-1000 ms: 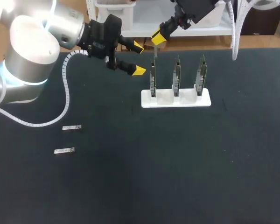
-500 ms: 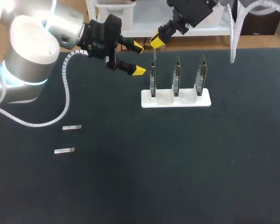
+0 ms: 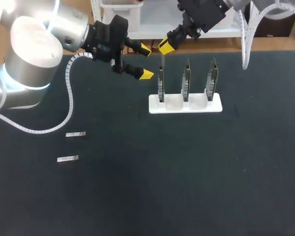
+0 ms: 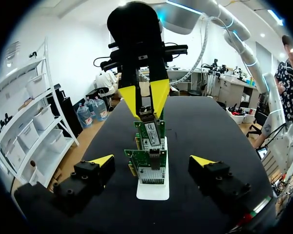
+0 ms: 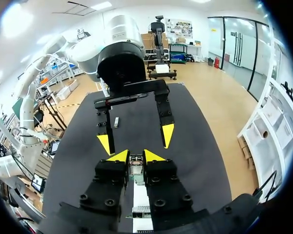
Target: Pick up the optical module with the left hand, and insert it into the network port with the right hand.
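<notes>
Head view: The right gripper (image 3: 166, 45) was clamped on the optical module (image 3: 162, 58), holding it upright just above the nearest-left network card (image 3: 161, 83). Judged: held end-down so that it lined up with the port on the card's upper edge. Three cards stood on edge in a white stand (image 3: 185, 104), presumably so the ports faced up. The left gripper (image 3: 146, 62) hung just beside that card with its fingers spread and nothing in them. Two spare modules (image 3: 75, 133) lay flat on the table (image 3: 187, 172), well apart from the stand. No writing was legible.

Left wrist view: Its own fingers were wide apart either side of the stand (image 4: 152, 191). Ahead, the right gripper (image 4: 146, 100) pinched the module (image 4: 146, 115) over the card (image 4: 149, 161). The card bore a label, but its print was too small to read.

Right wrist view: The module (image 5: 135, 163) sat between its own closed tips. The left gripper (image 5: 136, 139) stood open ahead.
</notes>
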